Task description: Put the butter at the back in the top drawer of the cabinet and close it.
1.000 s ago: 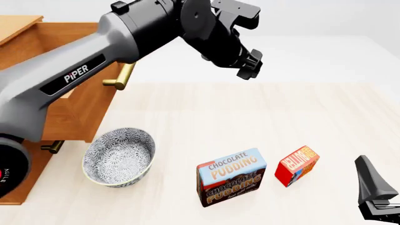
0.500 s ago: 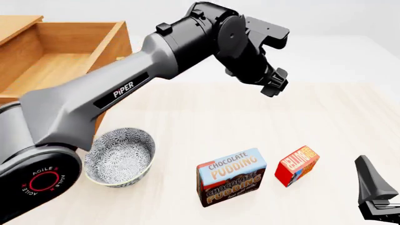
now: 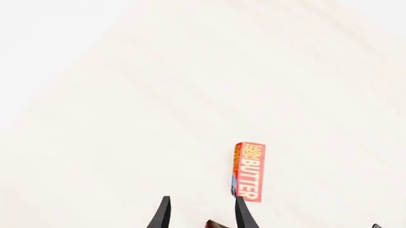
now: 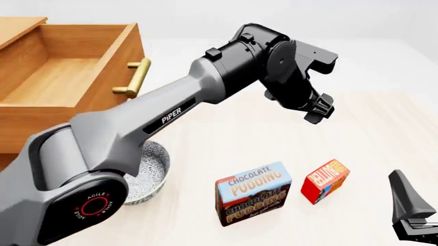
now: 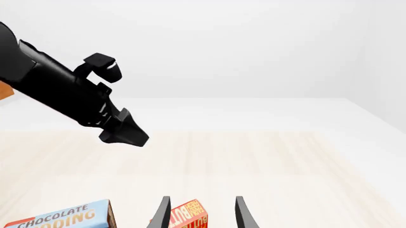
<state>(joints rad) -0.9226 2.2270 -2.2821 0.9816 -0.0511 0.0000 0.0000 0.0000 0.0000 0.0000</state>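
The small red rectangular butter box (image 4: pixel 325 181) stands on the pale wooden table (image 4: pixel 226 123), just right of the blue-and-brown pudding box (image 4: pixel 253 193). Probably light and stiff; its long flat faces suit gripping. The left hand (image 4: pixel 319 109) hovers above, fingers parted and empty.

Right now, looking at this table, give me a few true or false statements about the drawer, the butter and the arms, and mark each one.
1. The top drawer is pulled open. True.
2. The butter lies inside the drawer. False: it stands on the table, beside the pudding box.
3. The left gripper holds the butter. False: it hangs in the air above the table, holding nothing.
4. The bowl sits near the cabinet, partly hidden behind the left arm. True.
5. The right gripper has its fingers open. True.
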